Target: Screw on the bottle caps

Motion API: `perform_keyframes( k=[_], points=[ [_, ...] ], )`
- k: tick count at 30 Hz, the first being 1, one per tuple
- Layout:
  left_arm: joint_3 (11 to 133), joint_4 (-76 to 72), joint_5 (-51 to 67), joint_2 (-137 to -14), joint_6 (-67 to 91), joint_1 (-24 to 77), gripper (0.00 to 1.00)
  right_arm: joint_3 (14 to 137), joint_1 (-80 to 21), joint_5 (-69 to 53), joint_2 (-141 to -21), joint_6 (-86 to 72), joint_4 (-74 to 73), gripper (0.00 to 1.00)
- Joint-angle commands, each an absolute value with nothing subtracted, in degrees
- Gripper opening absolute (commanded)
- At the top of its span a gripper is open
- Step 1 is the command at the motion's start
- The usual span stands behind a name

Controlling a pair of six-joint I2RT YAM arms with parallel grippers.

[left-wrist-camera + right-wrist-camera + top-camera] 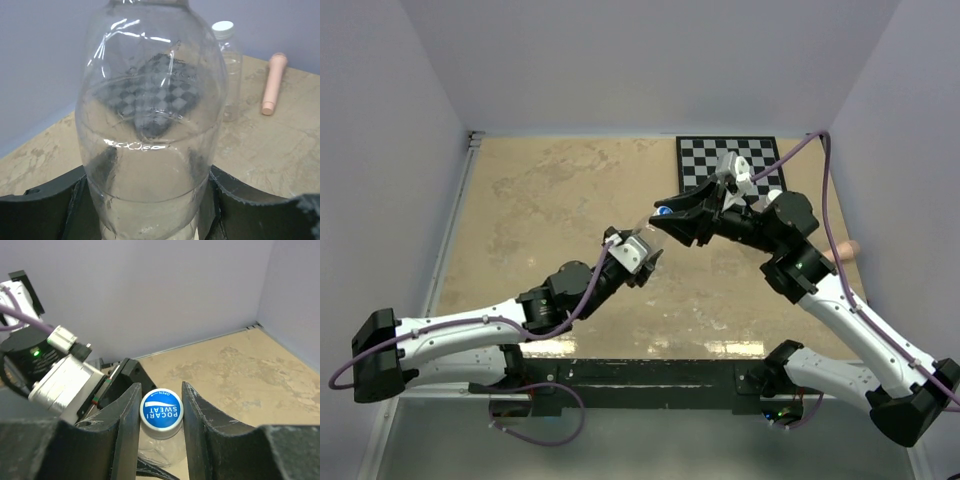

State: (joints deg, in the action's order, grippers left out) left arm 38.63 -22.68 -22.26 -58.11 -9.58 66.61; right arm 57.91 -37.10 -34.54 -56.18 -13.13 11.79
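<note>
**Blue cap pinched on the held bottle, mid-table**

The left tool (150, 206) is clamped on the held bottle (150, 125). Its two dark fingers press against the lower sides of the clear, plain body, which stands upright between them.

The right tool (160, 395) comes in from the 3 o'clock side and is closed on the blue cap (161, 410), with one finger touching each side of its rim. The cap sits on top of the bottle's neck, its printed face turned towards the right wrist camera. Whether it has caught the thread cannot be told.

Seen from above, the two tools meet just past the middle of the table (540, 200), a little towards 1 o'clock.

From the left wrist, the second bottle (231, 75) stands upright on the table at 1 o'clock of the held one, well apart from it. The white cap (223, 28) is on its neck.

A pink stick (274, 82) lies flat on the table near that second bottle, at about 2 o'clock of the held bottle. In the top view it shows at the table's 3 o'clock edge.

A checkerboard (700, 160) lies at the far side of the table, at 1 o'clock. Its squares show warped through the held bottle's clear wall.
</note>
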Motion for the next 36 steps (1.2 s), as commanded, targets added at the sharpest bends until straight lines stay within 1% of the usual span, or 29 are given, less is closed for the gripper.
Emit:
perform_keyframes(
  k=[1,7,10,12,17,20,23,27,30,36],
  points=[
    [41.39,-37.78,-37.76,-61.95,-15.98,71.09,0.00,56.60,-37.35,-21.81,-56.51,-16.96,10.55,0.00],
    [43.06,-51.40,-53.51,-72.14,-31.35,76.37,0.00,55.99,-38.50,-15.30,-56.86,-19.60,9.14,0.00],
    [43.33,-51.25,-54.32,-73.22,-31.13,76.82,0.00,55.81,-38.50,-15.99,-56.34,-19.60,10.36,0.00],
    [42.81,-45.30,-49.34,-70.59,-26.13,76.64,0.00,55.63,-38.50,-18.53,-55.11,-19.07,12.21,0.00],
    [41.40,-35.62,-39.31,-65.14,-18.21,74.62,0.00,58.00,-38.23,-21.17,-52.56,-16.00,12.74,0.36],
    [40.70,-29.64,-32.81,-61.97,-13.64,72.52,0.00,59.24,-37.71,-23.10,-51.42,-14.16,13.09,0.53],
    [39.47,-25.41,-22.54,-58.46,-7.40,68.04,0.00,60.20,-37.35,-26.00,-50.19,-11.44,13.97,0.67],
    [37.09,-24.70,-6.98,-54.41,-3.34,61.01,0.00,60.03,-37.18,-31.53,-48.87,-8.45,15.73,0.77],
    [37.09,-23.65,1.45,-53.53,-3.16,59.07,0.00,60.38,-37.18,-37.67,-49.39,-6.51,16.17,0.78],
    [36.56,-26.36,15.53,-52.91,-3.25,56.61,0.00,59.33,-37.18,-45.52,-50.54,-6.06,19.77,0.78]
  ],
)
